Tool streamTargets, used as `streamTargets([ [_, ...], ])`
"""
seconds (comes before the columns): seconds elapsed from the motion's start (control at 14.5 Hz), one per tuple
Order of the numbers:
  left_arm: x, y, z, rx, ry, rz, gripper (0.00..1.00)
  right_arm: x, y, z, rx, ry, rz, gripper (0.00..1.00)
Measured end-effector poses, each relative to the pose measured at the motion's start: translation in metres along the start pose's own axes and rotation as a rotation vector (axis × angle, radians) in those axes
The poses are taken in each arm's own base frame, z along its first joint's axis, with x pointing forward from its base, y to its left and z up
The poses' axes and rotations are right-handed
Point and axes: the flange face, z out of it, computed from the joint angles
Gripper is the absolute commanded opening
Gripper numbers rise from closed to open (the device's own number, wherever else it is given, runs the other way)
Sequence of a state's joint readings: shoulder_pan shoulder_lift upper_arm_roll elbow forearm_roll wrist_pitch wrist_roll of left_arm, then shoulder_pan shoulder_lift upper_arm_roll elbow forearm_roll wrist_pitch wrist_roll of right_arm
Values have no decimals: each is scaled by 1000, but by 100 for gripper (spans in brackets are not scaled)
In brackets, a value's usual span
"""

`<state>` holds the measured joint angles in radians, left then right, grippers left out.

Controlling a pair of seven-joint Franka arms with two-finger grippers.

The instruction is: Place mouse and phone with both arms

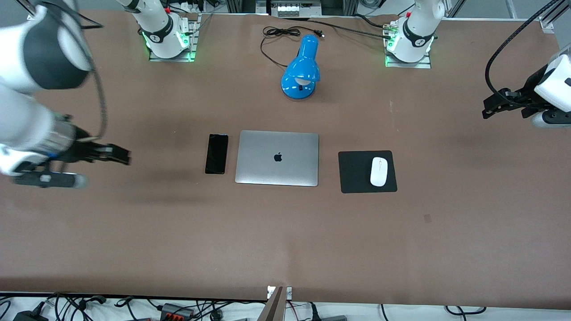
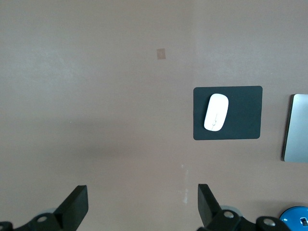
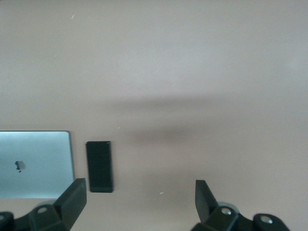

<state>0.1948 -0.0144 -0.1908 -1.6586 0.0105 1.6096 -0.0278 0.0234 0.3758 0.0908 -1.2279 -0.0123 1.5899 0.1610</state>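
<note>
The white oval mouse (image 1: 378, 171) (image 2: 216, 112) lies on a square black mouse pad (image 1: 355, 174) (image 2: 245, 115), beside the silver laptop toward the left arm's end. The black phone (image 1: 216, 153) (image 3: 99, 166) lies flat beside the laptop toward the right arm's end. My left gripper (image 1: 490, 108) (image 2: 143, 207) hangs open and empty over bare table at the left arm's end, well away from the mouse. My right gripper (image 1: 122, 156) (image 3: 140, 204) hangs open and empty over bare table at the right arm's end, a short way from the phone.
A closed silver laptop (image 1: 277, 158) lies in the middle of the brown table (image 1: 285, 240). A blue desk lamp (image 1: 302, 69) with a black cord (image 1: 279, 33) stands farther from the front camera than the laptop. The arm bases (image 1: 167, 38) (image 1: 412, 40) stand along the back edge.
</note>
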Motion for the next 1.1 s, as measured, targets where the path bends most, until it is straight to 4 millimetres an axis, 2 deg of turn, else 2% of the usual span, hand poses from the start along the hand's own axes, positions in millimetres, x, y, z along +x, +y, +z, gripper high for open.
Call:
streamTargets([
  [0.21,-1,0,0,0,-5,1,100,-5,57,-31,-32,46,-2,100],
  [0.41,-2,4,0,1,-9,8,100,-11,90,-46,-41,62,-19,100],
  [0.55,-2,3,0,1,-12,7,100,-12,98,-47,-35,61,-30,100],
  [0.76,-3,4,0,1,-18,8,100,-16,93,-47,-31,56,-41,100],
  [1.1,-4,-1,1,1,-25,1,100,-47,91,-41,-31,57,-48,100],
])
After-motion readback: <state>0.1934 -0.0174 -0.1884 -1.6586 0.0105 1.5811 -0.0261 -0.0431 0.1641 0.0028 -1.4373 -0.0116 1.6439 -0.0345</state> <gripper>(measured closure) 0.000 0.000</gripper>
